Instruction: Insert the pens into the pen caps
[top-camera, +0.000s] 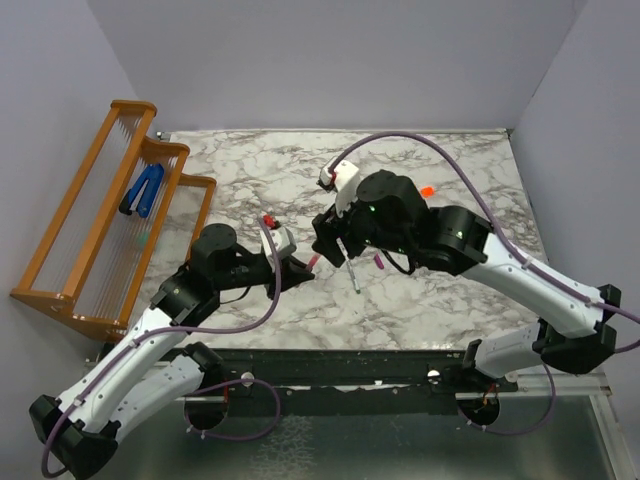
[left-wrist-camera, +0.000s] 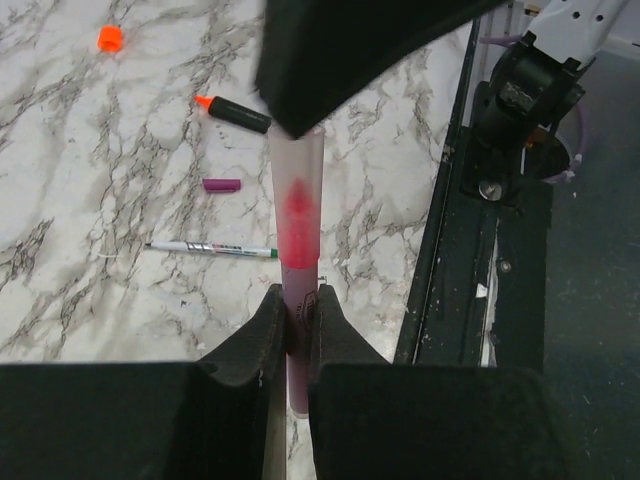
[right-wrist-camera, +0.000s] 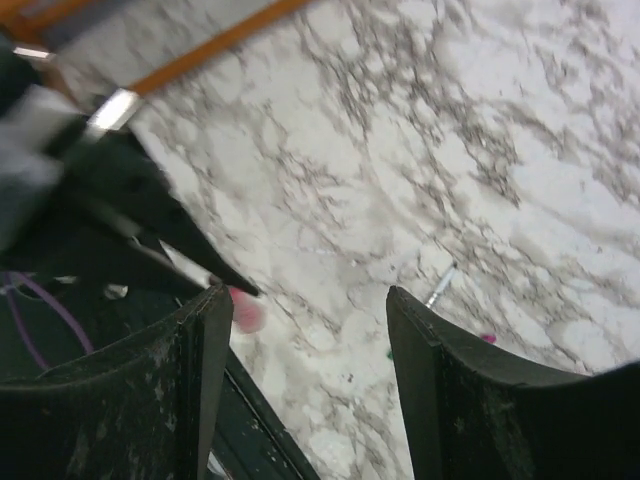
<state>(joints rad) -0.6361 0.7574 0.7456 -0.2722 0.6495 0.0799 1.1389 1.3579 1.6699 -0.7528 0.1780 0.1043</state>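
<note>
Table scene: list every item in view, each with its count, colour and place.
pink pen: one, dull pink, clamped in the left gripper
pale pink cap: one, frosted, on the pink pen's tip
white-grey pen: one, lying on the marble
black marker: one, black with an orange tip, uncapped, on the marble
magenta cap: one, between marker and white-grey pen
orange cap: one, alone, beyond the marker
blue clip: one, on the rack
wooden rack: one, orange-brown, left of the table
marble table: one, white with grey veins
left gripper: shut on the pink pen
right gripper: open, empty, by the capped end
</note>
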